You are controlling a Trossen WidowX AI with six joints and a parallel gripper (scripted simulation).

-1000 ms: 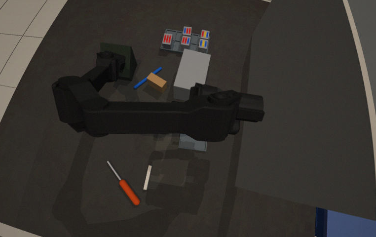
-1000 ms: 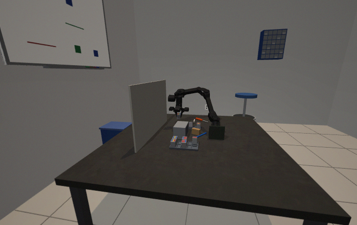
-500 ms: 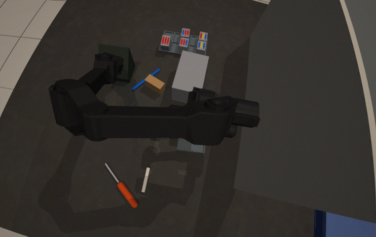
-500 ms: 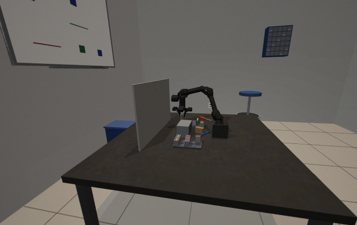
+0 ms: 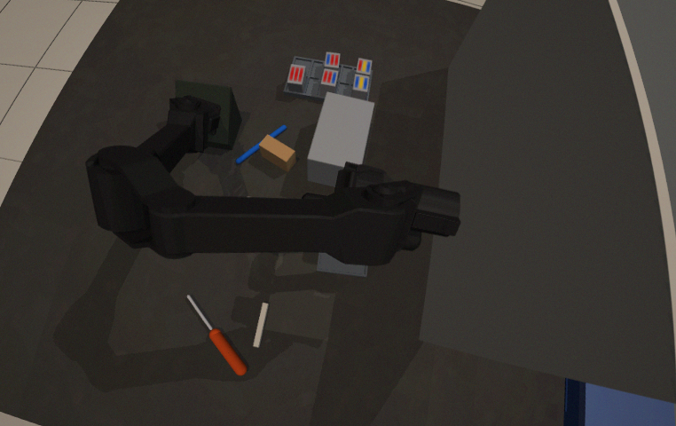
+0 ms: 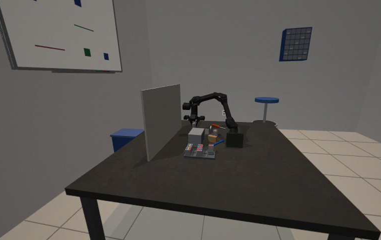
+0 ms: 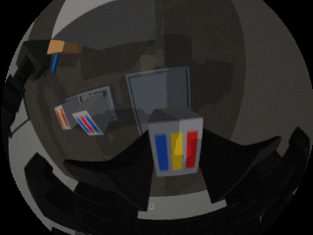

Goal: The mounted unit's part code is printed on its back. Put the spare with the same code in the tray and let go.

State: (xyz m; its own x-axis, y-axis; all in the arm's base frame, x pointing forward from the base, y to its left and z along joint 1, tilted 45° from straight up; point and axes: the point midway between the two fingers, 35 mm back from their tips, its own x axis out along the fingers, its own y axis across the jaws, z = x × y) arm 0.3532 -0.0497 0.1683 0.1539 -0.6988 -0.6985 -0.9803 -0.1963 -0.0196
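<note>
Jaws clamped on spare – blue-yellow-red stripes; tray below

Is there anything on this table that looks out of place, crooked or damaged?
Nothing looks damaged or spilled. One slot of the spare rack stands vacant; its spare, striped blue, yellow and red, is shut in the gripper. The screwdriver, white stick and blue rod lie loose at angles.
</note>
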